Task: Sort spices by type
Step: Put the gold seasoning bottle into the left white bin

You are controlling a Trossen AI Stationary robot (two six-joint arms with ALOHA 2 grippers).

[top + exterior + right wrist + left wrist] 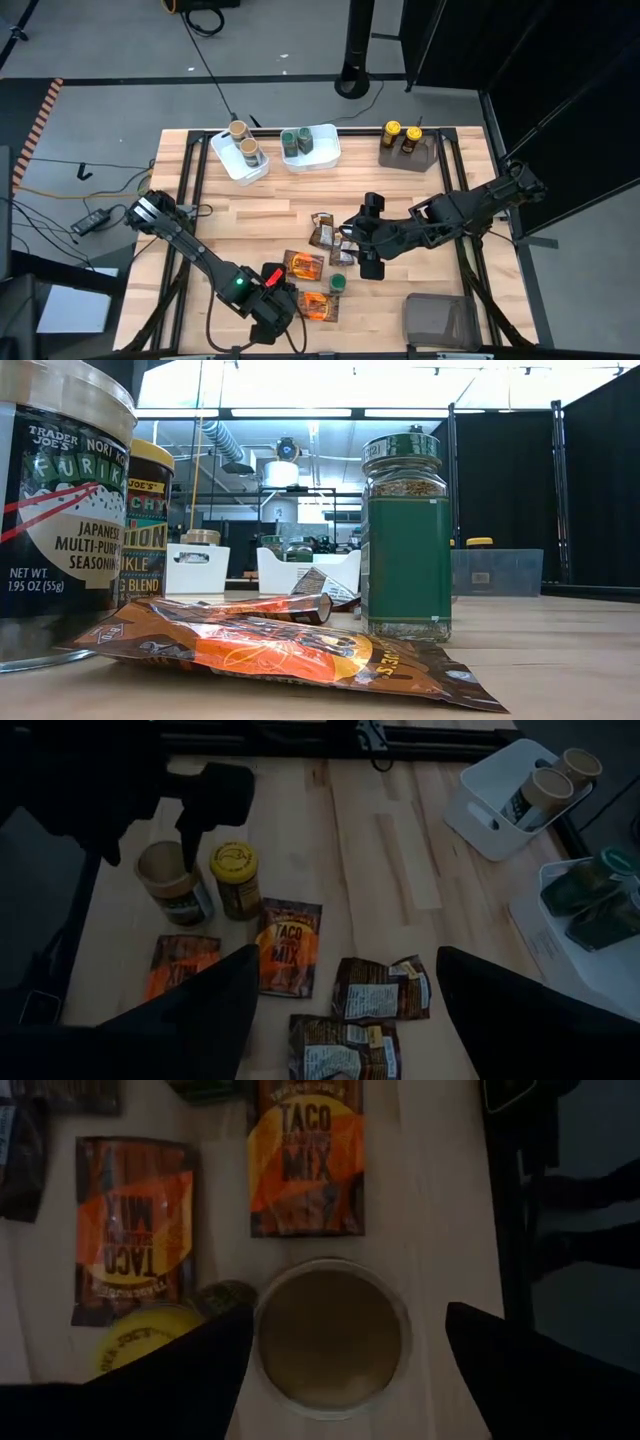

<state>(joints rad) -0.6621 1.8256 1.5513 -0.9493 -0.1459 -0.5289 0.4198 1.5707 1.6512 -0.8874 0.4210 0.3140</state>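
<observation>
My left gripper [345, 1350] is open, pointing down near the table's near edge. Its fingers stand on either side of a tan-lidded jar [330, 1335], with a gap at one side. A yellow-lidded jar [140, 1345] stands beside it, and both jars show in the right wrist view [165, 880] [235, 875]. My right gripper [345, 990] is open and hovers over brown packets [380, 988] at mid-table [345, 245]. Orange taco-mix packets [305, 1155] [135, 1225] lie flat on the wood. A green-lidded jar [338, 283] stands upright among them, and it shows tall in the low view [405, 540].
At the far edge, a white tub [228, 165] holds two tan-lidded jars, and a second white tub [325, 155] holds green jars. A grey-brown bin [420, 158] there holds yellow-lidded jars. Another grey bin [440, 318] sits at the near right corner. Bare wood lies left of centre.
</observation>
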